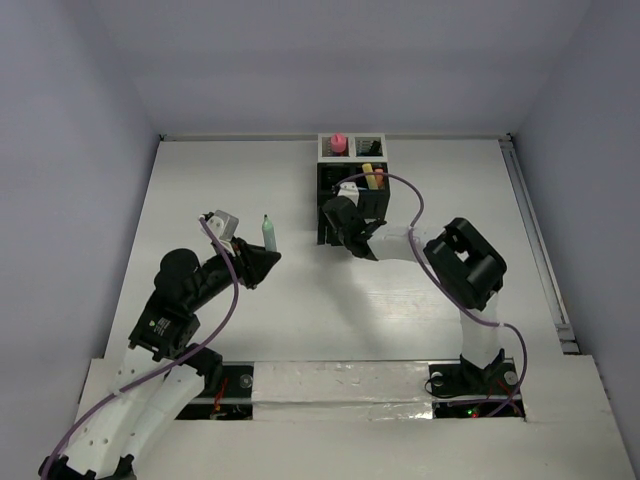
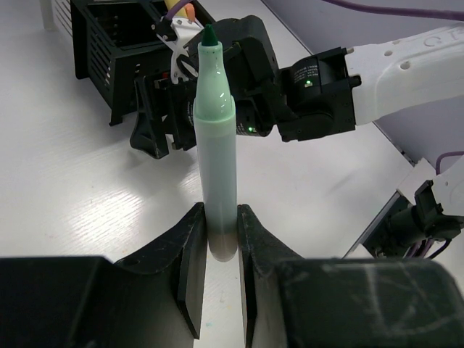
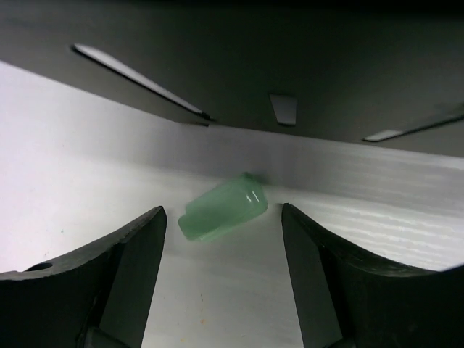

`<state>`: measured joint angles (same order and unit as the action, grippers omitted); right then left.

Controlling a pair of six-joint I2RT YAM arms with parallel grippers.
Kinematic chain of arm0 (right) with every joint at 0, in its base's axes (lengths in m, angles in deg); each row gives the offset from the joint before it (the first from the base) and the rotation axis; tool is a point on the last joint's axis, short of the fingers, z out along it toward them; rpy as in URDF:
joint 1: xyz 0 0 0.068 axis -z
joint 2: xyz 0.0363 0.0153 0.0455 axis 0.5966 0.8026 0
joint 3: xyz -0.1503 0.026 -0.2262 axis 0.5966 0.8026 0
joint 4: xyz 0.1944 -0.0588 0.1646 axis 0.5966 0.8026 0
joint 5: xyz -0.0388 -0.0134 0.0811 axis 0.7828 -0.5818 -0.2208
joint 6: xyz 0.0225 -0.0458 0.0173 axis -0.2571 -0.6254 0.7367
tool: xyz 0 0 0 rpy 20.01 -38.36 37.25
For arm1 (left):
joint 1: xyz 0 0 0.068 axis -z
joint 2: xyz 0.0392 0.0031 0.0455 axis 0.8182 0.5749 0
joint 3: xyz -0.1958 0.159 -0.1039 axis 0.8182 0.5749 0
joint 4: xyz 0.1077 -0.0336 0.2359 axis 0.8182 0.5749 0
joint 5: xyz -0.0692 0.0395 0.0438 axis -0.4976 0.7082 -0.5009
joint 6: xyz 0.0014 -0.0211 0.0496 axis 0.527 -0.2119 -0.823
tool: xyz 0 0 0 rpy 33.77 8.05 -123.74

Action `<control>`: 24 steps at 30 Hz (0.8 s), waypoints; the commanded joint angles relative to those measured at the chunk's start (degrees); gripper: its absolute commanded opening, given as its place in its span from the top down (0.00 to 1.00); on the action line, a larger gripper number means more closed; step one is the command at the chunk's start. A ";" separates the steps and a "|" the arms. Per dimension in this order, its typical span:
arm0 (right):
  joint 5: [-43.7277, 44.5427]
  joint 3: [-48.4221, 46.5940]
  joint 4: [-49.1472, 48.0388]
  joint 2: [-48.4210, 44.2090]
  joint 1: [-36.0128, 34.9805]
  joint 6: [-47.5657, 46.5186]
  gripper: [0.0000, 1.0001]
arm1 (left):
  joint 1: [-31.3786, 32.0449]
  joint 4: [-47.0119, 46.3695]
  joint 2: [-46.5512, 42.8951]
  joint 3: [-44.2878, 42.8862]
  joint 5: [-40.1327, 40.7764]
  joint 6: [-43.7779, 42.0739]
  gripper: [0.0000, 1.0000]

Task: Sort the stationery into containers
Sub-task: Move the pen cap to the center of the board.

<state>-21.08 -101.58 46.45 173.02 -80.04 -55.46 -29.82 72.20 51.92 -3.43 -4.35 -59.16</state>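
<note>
- White tabletop (image 1: 300, 320) boxed in by pale grey walls (image 1: 70, 150). A mesh organizer (image 1: 326, 190) stands near the far edge, with a pink tube (image 1: 338, 143) in one white compartment.
- Left wrist view, close up: left jaws clenched on the base of an upright green marker (image 2: 216, 130).
- Only the right wrist view shows a green cap (image 3: 222, 209) lying on the tabletop between the spread right jaws, untouched.

A white table (image 1: 300, 300) with a faint wood grain stands enclosed by pale lavender-grey walls (image 1: 70, 150). Shiny tape (image 1: 340, 381) runs along its near edge, and a metal rail (image 1: 539, 250) lines its right side.
</note>
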 commanded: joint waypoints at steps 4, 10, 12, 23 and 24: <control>3.35 -4.05 0.38 2.13 0.00 -1.12 0.39 | 0.32 -1.90 0.45 -3.03 0.13 -0.56 1.00; 1.59 -6.07 1.53 4.24 0.00 -2.35 0.41 | 0.32 -1.91 0.71 -2.95 0.05 -0.56 1.00; 1.50 -6.07 1.62 4.59 0.00 -2.79 0.43 | 0.32 -1.99 0.71 -2.95 0.13 -0.56 1.00; -7.63 0.78 1.52 -2.96 -3.43 -13.24 0.57 | 0.32 -2.08 0.54 -2.95 -0.04 -0.56 1.00; -9.29 2.18 2.31 -3.75 -4.91 -13.86 0.58 | 0.32 -2.08 0.54 -2.95 -0.04 -0.56 1.00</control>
<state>-24.43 -102.10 47.24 173.54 -81.81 -64.46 -29.82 72.20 52.66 -3.43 -4.26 -59.16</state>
